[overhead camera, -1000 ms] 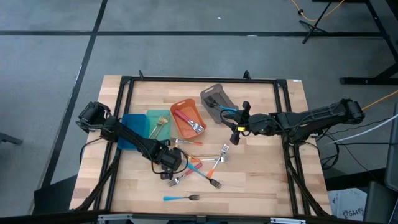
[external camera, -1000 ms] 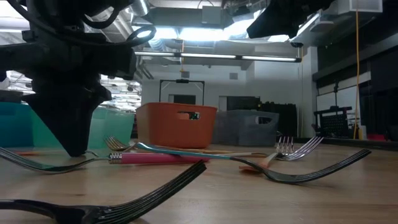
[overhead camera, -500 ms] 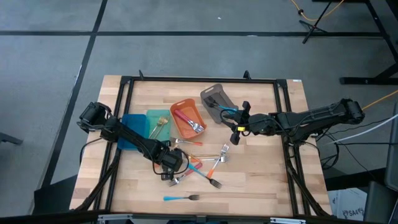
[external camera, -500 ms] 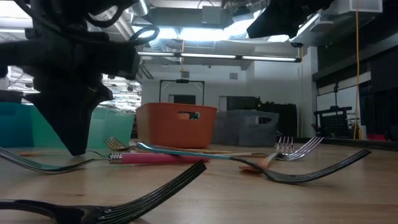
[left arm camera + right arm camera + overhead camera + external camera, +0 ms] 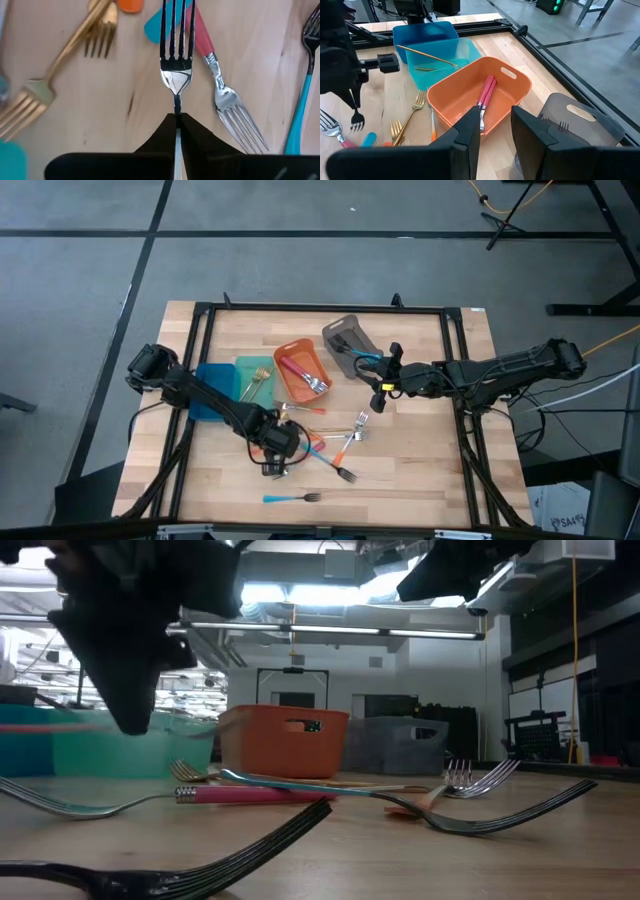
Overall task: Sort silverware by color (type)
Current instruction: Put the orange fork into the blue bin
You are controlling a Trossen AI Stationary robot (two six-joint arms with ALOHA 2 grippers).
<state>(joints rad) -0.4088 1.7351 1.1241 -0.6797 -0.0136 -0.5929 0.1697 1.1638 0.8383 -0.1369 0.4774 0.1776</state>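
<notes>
Four bins [image 5: 303,370] sat mid-table: blue, teal, orange, grey. Two red forks [image 5: 485,96] lay in the orange bin. The left gripper [image 5: 177,121], shut on a silver fork [image 5: 176,60], had lifted off the table. The right gripper [image 5: 492,129] hung part-open near the grey bin.

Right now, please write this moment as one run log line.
left end effector: shut on silver fork, lifted | right end effector: open, near grey bin

Four bins: blue [image 5: 212,388], teal, orange [image 5: 303,372], grey [image 5: 349,343]. Two red forks [image 5: 485,98] in orange bin, two gold forks [image 5: 425,56] in teal. Two arms.
</notes>
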